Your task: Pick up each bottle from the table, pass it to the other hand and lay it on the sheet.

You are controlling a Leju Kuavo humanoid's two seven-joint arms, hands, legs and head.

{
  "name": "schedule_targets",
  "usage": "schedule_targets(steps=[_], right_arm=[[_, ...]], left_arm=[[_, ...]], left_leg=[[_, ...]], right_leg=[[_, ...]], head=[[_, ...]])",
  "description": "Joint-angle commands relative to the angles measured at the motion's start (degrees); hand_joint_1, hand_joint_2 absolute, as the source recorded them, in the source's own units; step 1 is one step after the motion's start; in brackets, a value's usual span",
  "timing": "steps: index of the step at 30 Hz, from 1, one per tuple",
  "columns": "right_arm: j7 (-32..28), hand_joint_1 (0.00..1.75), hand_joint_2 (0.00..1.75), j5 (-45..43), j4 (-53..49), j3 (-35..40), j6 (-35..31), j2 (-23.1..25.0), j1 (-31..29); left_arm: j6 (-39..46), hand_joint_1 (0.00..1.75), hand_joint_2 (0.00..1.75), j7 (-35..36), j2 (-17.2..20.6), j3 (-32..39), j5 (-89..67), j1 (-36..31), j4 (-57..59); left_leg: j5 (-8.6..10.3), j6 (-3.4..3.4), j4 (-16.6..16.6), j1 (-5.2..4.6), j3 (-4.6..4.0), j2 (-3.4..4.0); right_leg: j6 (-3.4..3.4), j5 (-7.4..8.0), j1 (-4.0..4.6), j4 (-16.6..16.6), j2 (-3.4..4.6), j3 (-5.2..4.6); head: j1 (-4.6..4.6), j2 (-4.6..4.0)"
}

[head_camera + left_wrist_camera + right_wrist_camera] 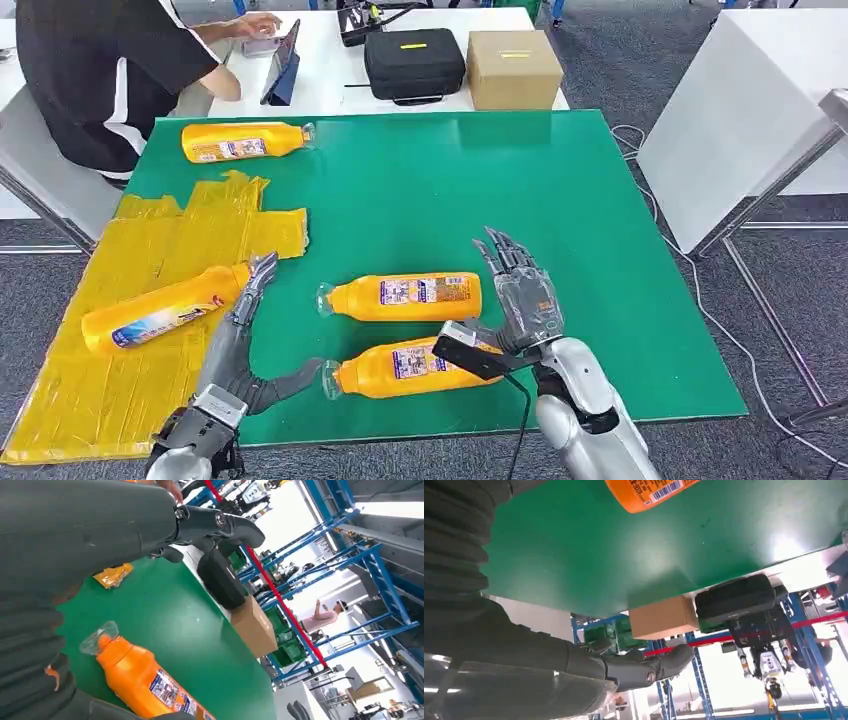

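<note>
I take the crinkled yellow plastic sheet [110, 330] as my landmark; it drapes over the left end of the green counter [520, 190]. One orange plastic bottle [165, 310] with a printed label lies flat on the sheet, its neck towards the sheet's inner edge. My left hand [238, 335] hovers just beside that neck, fingers [258, 275] stretched out long and holding nothing, thumb splayed towards the counter's near edge. Beyond the sheet's far corner lies a second orange bottle [243, 141]. To the right of the sheet, on bare green, two more lie side by side: the farther bottle [405, 297] and the nearer bottle [410, 368], clear caps pointing back at the sheet. My right hand [522, 290] hovers past their bases, fingers straight and spread, gripping nothing.

By my reading one bottle is delivered and the next pick falls to my right hand. I should come down across the nearer bottle's middle and wrap the fingers around the barrel, since a round body lying on its side may roll. I should leave the neck end free for my left hand to take.

My right forearm covers the nearer bottle's base, and whether my right hand touches either bottle I cannot tell. The person [100, 70] seated behind the counter is cut off at the frame's top.
</note>
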Motion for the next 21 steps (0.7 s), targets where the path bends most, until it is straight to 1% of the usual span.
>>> schedule_targets(steps=[1, 2, 3, 6, 9, 10, 12, 14, 16, 17, 18, 21], right_arm=[[1.2, 0.0, 1.75, -3.5, 13.7, 2.7, 7.3, 2.3, -10.1], [1.3, 0.0, 1.75, -3.7, 15.0, 3.0, 8.2, 2.6, -11.2], [1.6, 0.0, 1.75, -3.7, 16.5, 3.3, 9.0, 2.9, -12.5], [2.4, 0.0, 1.75, -3.0, 18.1, 4.1, 9.9, 3.4, -13.9], [3.4, 0.0, 1.75, -1.9, 21.6, 5.9, 12.4, 4.4, -15.8], [3.5, 0.0, 1.75, -1.5, 22.8, 6.5, 13.0, 4.6, -16.3], [2.7, 0.0, 1.75, -1.0, 25.2, 8.0, 14.0, 4.9, -17.3], [1.6, 0.0, 1.75, -0.5, 28.3, 9.4, 14.4, 5.2, -18.8], [1.5, 0.0, 1.75, -0.4, 29.0, 9.6, 14.4, 5.3, -19.2], [1.5, 0.0, 1.75, -0.3, 30.1, 10.0, 14.5, 5.7, -19.8], [1.4, 0.0, 1.75, -0.3, 31.6, 10.5, 14.7, 6.2, -20.7], [1.9, 0.0, 1.75, 0.5, 35.6, 12.1, 15.5, 7.1, -22.8]], left_arm=[[-1.9, 0.0, 1.75, -0.3, -0.9, 0.4, 1.0, -3.2, 6.4], [-1.9, 0.0, 1.75, -0.3, -1.0, 0.2, 1.1, -3.6, 6.8], [-2.1, 0.0, 1.75, -0.3, -1.1, -0.2, 1.1, -4.1, 7.2], [-2.4, 0.0, 1.75, -0.1, -1.2, -0.7, 1.3, -4.7, 7.6], [-2.6, 0.0, 1.75, 0.1, -1.2, -1.8, 1.3, -5.8, 9.0], [-2.6, 0.0, 1.75, 0.1, -1.2, -2.1, 1.3, -5.9, 9.3], [-2.6, 0.0, 1.75, 0.1, -1.3, -2.5, 1.3, -6.4, 10.0], [-2.7, 0.0, 1.75, 0.0, -1.2, -2.9, 1.3, -6.9, 10.6], [-2.7, 0.0, 1.75, 0.0, -1.2, -3.0, 1.3, -6.9, 10.6], [-2.7, 0.0, 1.75, 0.1, -1.2, -2.8, 1.3, -7.0, 10.5], [-2.8, 0.0, 1.75, 0.1, -1.3, -2.7, 1.3, -7.2, 10.6], [-2.9, 0.0, 1.75, 0.1, -1.6, -2.3, 1.3, -7.3, 10.7]], left_leg=[[-0.05, -0.15, -0.1, 0.02, 0.22, 0.26], [-0.01, -0.11, -0.1, 0.0, 0.15, 0.2], [-0.03, -0.18, -0.1, 0.01, 0.23, 0.3], [0.01, -0.14, -0.1, 0.02, 0.17, 0.16], [-0.01, -0.2, -0.1, 0.04, 0.22, 0.21], [0.02, -0.12, -0.1, 0.01, 0.16, 0.13], [-0.02, -0.2, -0.1, 0.03, 0.29, 0.18], [0.01, -0.12, -0.1, 0.03, 0.16, 0.13], [0.0, -0.14, -0.1, 0.02, 0.2, 0.13], [-0.02, -0.19, -0.1, 0.03, 0.25, 0.18], [0.02, -0.14, -0.1, 0.01, 0.16, 0.08], [-0.01, -0.18, 0.0, 0.02, 0.2, 0.21]], right_leg=[[-0.03, 0.03, 0.02, -0.1, 0.23, 0.15], [-0.02, 0.04, 0.0, -0.1, 0.17, 0.09], [-0.04, 0.06, 0.01, -0.1, 0.27, 0.15], [-0.03, 0.04, 0.01, -0.1, 0.13, 0.12], [-0.04, 0.03, 0.03, -0.1, 0.18, 0.16], [-0.03, 0.02, 0.0, -0.1, 0.1, 0.12], [-0.04, 0.01, 0.01, -0.1, 0.15, 0.24], [-0.03, 0.02, 0.02, -0.1, 0.11, 0.12], [-0.03, 0.01, 0.01, -0.1, 0.11, 0.16], [-0.05, 0.01, 0.02, -0.1, 0.15, 0.19], [-0.03, 0.01, 0.0, 0.0, 0.05, 0.13], [-0.04, 0.03, 0.01, 0.0, 0.18, 0.14]], head=[[0.0, 0.02], [0.0, 0.02], [0.0, 0.02], [0.0, 0.0], [0.02, 0.0], [0.0, 0.0], [0.02, 0.02], [0.0, 0.0], [0.0, 0.0], [0.0, 0.0], [0.02, 0.02], [0.0, 0.0]])
